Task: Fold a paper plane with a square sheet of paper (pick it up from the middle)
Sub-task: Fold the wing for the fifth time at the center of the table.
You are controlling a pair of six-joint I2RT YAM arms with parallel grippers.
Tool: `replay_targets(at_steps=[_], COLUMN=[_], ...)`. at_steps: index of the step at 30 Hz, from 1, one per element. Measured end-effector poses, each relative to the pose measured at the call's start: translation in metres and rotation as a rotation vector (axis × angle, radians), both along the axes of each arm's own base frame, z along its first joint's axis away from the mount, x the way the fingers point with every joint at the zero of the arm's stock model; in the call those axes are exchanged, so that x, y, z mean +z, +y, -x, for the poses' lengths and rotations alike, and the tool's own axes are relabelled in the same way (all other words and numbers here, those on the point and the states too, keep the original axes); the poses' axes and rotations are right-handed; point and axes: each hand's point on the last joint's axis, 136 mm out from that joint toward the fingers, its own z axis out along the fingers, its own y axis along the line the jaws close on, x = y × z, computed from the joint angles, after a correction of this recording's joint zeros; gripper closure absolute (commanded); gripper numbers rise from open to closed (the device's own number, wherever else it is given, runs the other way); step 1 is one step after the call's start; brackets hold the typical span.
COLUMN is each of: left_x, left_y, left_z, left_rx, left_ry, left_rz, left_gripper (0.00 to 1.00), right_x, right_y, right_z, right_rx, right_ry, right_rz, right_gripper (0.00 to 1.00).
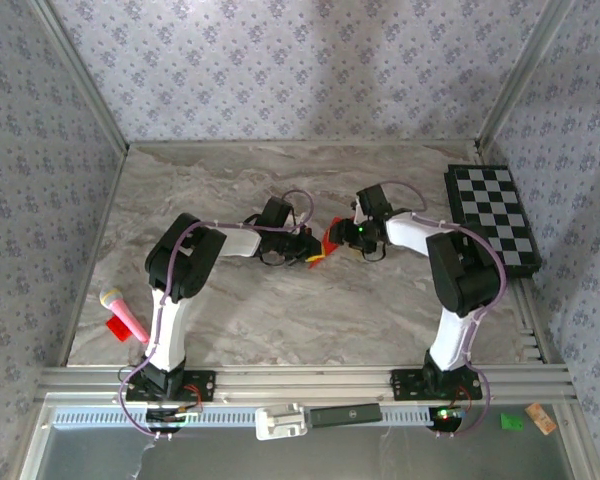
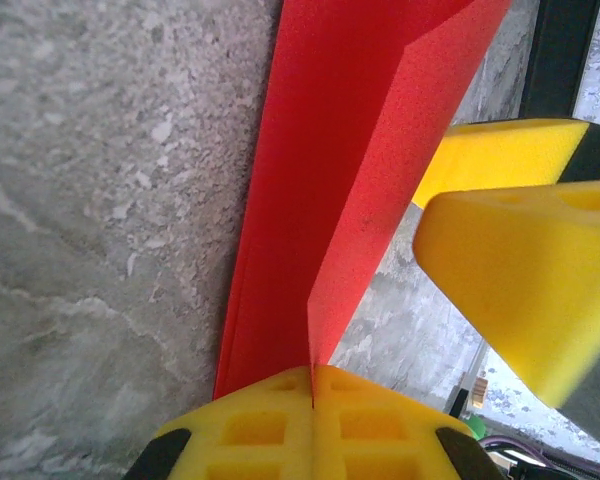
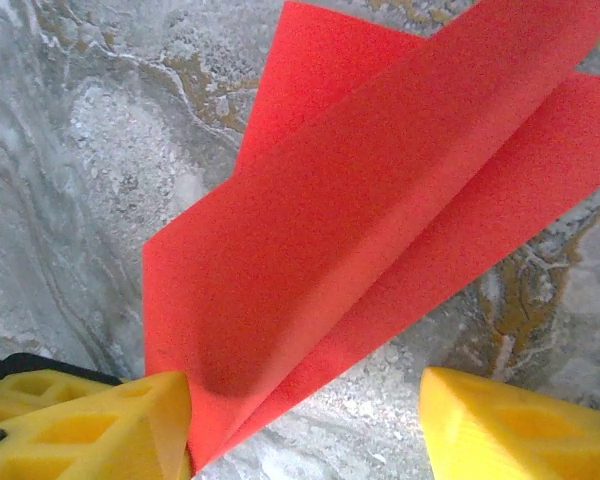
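Two arms meet over the middle of the marble tabletop (image 1: 280, 325) in the overhead view. The left arm (image 1: 185, 262) reaches toward 2 o'clock and the right arm (image 1: 458, 262) doubles back toward 10 o'clock. Their wrists are almost nose to nose, with the creased red paper (image 1: 331, 238) between them. A chequered board (image 1: 492, 218) lies at 2 o'clock.

From the left wrist, the left jaws are pressed together, pinching the paper (image 2: 360, 150) at its fold, which runs away toward 12 o'clock. The right jaws stand spread at 3 o'clock.

From the right wrist, the right jaws gape. One side touches the paper (image 3: 360, 220) at 7 o'clock; the other is apart at 5 o'clock. A long ridge climbs toward 1 o'clock.

The step looks like setting a crease. It would go best with the left pinch firm and the right jaws closing squarely across the ridge, without a sideways tug.
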Motion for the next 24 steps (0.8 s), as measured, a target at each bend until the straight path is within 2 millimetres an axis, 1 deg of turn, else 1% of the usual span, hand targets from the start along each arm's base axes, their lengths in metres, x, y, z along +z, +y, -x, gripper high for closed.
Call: replay_targets(at_steps=[5, 11, 24], left_x=[-0.001, -0.003, -0.007], left_y=[0.000, 0.000, 0.002], left_z=[0.000, 0.000, 0.003], left_rx=[0.004, 0.010, 0.015], left_ry=[0.007, 0.014, 0.027], left_rz=[0.000, 0.001, -0.003], left_gripper=[1.00, 1.00, 0.92], right_x=[-0.002, -0.005, -0.012], right_y=[0.000, 0.002, 0.001], right_z=[-0.002, -0.003, -0.005], right_rx=[-0.005, -0.012, -0.044], right_ry=[0.031, 0.069, 0.133], right_rz=[0.034, 0.091, 0.224], right_gripper=[0.37, 0.33, 0.32])
